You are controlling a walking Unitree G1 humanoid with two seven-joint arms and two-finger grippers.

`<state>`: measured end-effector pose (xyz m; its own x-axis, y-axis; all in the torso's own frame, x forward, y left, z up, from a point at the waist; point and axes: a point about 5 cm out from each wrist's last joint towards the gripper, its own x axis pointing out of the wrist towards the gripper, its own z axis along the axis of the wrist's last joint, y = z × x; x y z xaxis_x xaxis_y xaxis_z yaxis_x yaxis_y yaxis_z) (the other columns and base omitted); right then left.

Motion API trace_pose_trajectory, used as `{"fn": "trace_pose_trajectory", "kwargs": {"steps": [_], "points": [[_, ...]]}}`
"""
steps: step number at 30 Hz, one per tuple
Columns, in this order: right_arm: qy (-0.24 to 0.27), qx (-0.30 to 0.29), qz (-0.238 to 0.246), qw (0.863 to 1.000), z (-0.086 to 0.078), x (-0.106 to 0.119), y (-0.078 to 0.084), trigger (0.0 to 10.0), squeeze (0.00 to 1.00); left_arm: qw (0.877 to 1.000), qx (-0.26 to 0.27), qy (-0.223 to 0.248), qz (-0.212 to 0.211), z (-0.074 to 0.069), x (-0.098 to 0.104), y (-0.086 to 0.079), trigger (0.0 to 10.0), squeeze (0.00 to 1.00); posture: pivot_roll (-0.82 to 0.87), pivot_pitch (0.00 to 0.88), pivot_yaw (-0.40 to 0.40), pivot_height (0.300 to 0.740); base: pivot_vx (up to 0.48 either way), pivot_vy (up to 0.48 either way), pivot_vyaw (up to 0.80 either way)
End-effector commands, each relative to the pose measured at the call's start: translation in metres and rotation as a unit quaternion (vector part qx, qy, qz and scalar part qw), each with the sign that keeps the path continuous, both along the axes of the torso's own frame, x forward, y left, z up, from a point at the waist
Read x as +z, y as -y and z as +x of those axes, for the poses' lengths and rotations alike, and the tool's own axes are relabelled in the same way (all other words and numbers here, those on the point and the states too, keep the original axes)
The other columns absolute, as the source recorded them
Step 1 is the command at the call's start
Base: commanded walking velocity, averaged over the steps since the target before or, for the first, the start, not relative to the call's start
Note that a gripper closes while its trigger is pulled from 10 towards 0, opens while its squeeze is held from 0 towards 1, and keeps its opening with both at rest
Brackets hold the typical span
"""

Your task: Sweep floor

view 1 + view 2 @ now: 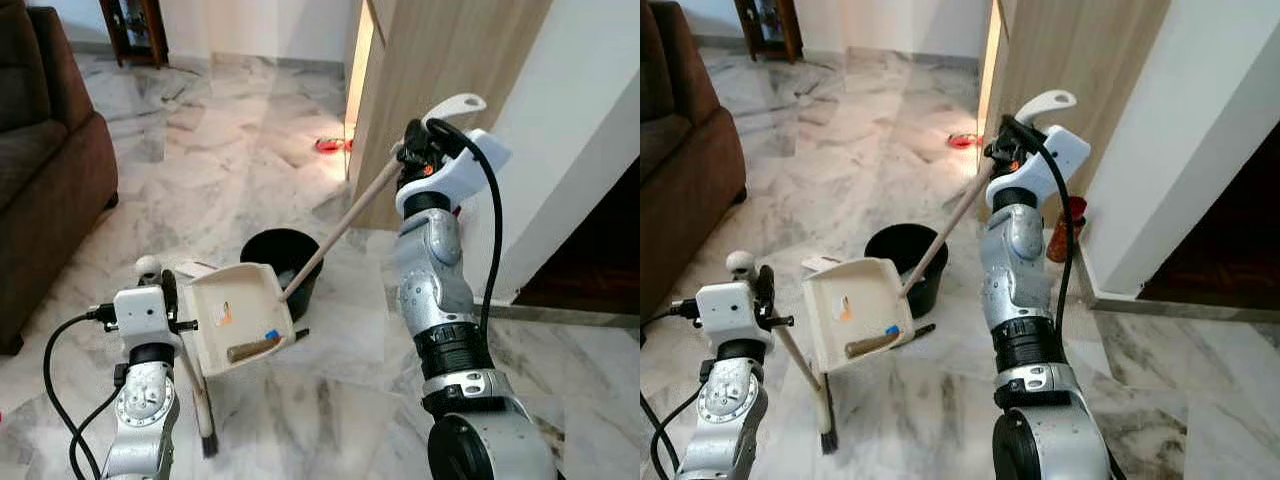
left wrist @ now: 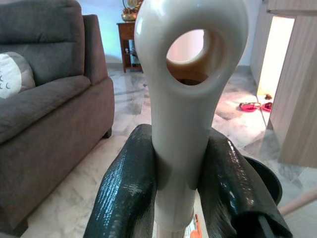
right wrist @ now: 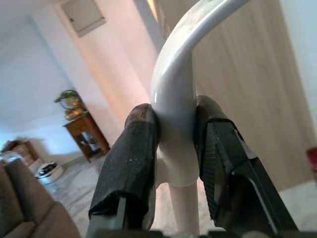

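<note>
We note the left tool (image 2: 173, 198) clamped on the broom's (image 1: 800, 375) glossy cream looped handle. The right tool (image 3: 176, 163) grips the white plastic handle atop the dustpan's (image 1: 240, 315) pale wooden pole, tilted above a round black bin (image 1: 280, 255).

Head stereo pair looked forward-down at marble floor (image 1: 300, 400); I saw both share black bin (image 1: 283, 252) and dustpan (image 1: 855, 310). Wrist cams sat close behind fingers, facing along them into room.

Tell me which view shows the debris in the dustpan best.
Left eye view: the tilted dustpan faces the camera, with a brown piece and blue scrap near its lower edge. Right eye view shows the same, slightly smaller. Both wrist views show handles clamped between fingers, no debris.
</note>
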<state>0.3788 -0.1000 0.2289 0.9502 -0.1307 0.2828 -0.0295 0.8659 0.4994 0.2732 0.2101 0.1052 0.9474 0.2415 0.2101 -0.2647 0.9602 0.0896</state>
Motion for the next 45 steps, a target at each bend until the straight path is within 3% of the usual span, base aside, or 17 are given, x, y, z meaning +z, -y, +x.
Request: {"fn": "trace_pose_trajectory", "kwargs": {"steps": [1, 16, 37, 45], "points": [[0.033, -0.025, 0.008, 0.999, 0.000, 0.018, 0.003, 10.0, 0.00, 0.999, -0.009, 0.032, 0.018, 0.001, 0.014, 0.003, 10.0, 0.00, 0.10, 0.000, -0.068, 0.740, 0.000, 0.000, 0.00], [0.037, -0.060, 0.001, 0.997, 0.002, 0.015, 0.013, 10.0, 0.00, 0.999, -0.011, 0.032, 0.020, 0.001, 0.014, 0.004, 10.0, 0.00, 0.11, 0.000, -0.065, 0.740, 0.000, 0.000, 0.00], [0.062, -0.043, 0.005, 0.997, 0.002, 0.019, 0.009, 10.0, 0.00, 0.999, -0.024, 0.037, 0.019, 0.001, 0.016, 0.005, 10.0, 0.00, 0.12, 0.000, -0.063, 0.740, 0.000, 0.000, 0.00], [0.064, -0.041, 0.005, 0.997, 0.003, 0.019, 0.009, 10.0, 0.00, 0.999, -0.024, 0.036, 0.020, 0.000, 0.016, 0.005, 10.0, 0.00, 0.12, 0.000, -0.065, 0.740, 0.306, 0.000, 0.00]]}}
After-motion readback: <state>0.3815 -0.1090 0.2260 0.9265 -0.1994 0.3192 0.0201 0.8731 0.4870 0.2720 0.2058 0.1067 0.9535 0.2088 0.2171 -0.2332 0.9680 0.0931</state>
